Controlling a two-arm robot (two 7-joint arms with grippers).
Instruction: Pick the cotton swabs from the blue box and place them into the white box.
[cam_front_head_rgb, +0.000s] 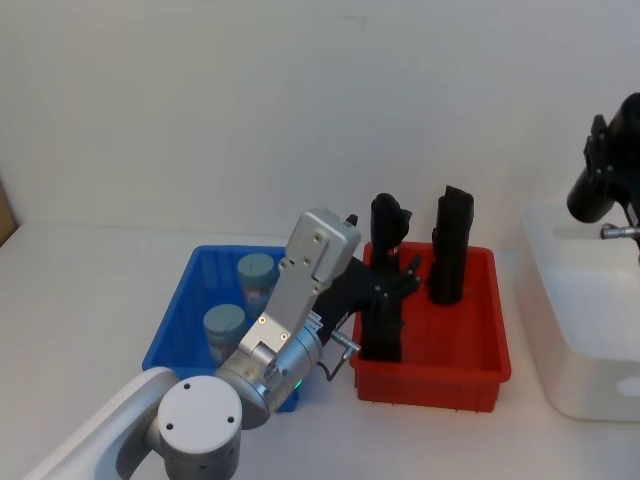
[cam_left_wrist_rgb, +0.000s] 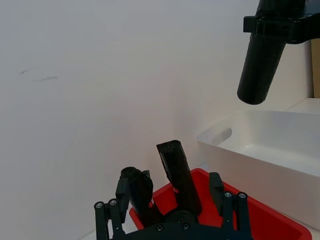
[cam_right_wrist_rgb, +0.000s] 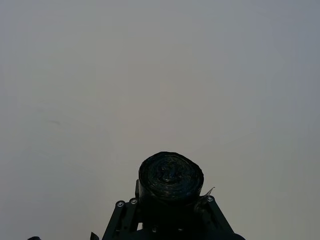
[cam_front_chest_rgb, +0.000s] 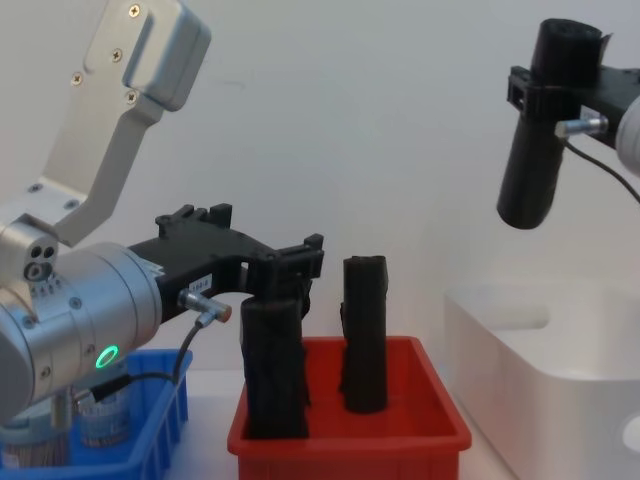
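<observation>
The two tubs of cotton swabs (cam_front_head_rgb: 255, 272) are sitting upright in the blue box (cam_front_head_rgb: 172, 325), one behind the other, and nothing is gripping them. The blue box is resting on the pale surface (cam_front_head_rgb: 80, 290) just beside the red bin (cam_front_head_rgb: 430, 378), which lies between it and the white box (cam_front_head_rgb: 575, 375) at the robot's right. The left arm is reaching across the blue box, and the left pincer (cam_left_wrist_rgb: 169, 202) is hovering over the near left corner of the red bin with its fingers (cam_left_wrist_rgb: 230, 205) spread wide and nothing clamped between them. Three bundles are standing upright in that bin: the nearest bundle (cam_front_chest_rgb: 272, 385) is rising right under the left pincer's tip, though whether the two are touching cannot be told, and the other two are standing farther back. The right pincer (cam_front_chest_rgb: 548, 88) is hanging high above the white box, closed tightly around a black rolled bundle (cam_front_chest_rgb: 528, 175) near its top, so that the roll is pointing down toward the box, slightly tilted and well clear of the rim. The visible part of the white box's inside is showing bare.
</observation>
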